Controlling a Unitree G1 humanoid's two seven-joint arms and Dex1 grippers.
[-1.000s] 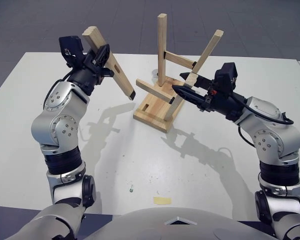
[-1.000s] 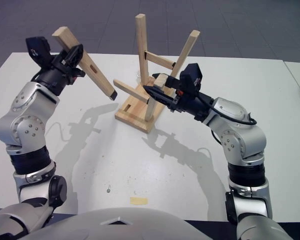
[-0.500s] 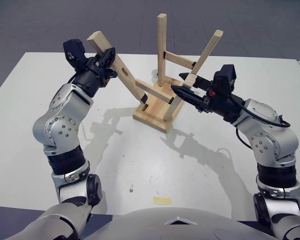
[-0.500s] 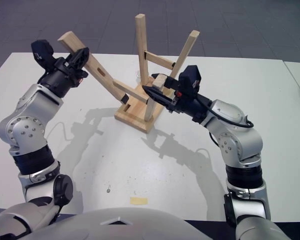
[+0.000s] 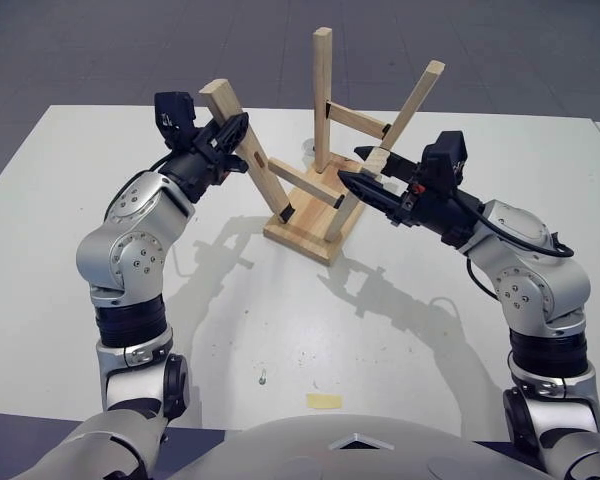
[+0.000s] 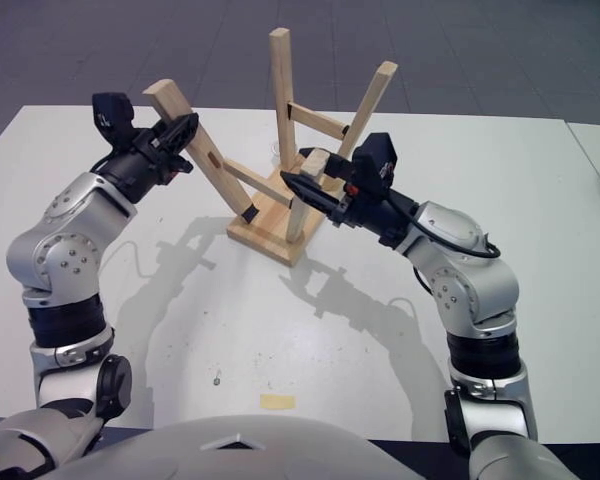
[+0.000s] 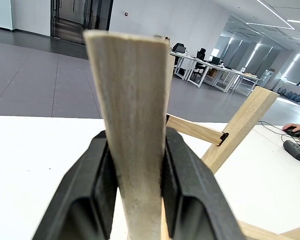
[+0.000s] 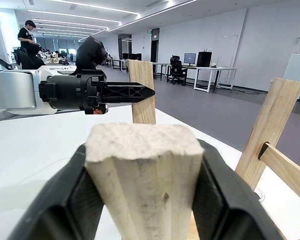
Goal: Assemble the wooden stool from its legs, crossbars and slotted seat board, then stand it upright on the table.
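On one seat board (image 5: 305, 236), perhaps four legs (image 5: 323, 100); left tool (image 5: 238, 143), right tool (image 5: 358, 166) clamp two.

Open-plan office. Rows of desks (image 7: 230, 76) carried monitors (image 8: 189, 58), swivel chairs (image 8: 177, 67) stood beside them, long strip lights (image 8: 70, 15) ran overhead, and grey floor tiles (image 5: 100, 50) surrounded the white work table (image 5: 40, 250).

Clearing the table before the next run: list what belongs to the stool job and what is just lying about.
Job: seat board; two upright legs; their crossbar; third leg, in the left gripper; fourth leg, in the right gripper.
Lying about: yellow tape scrap; small speck.
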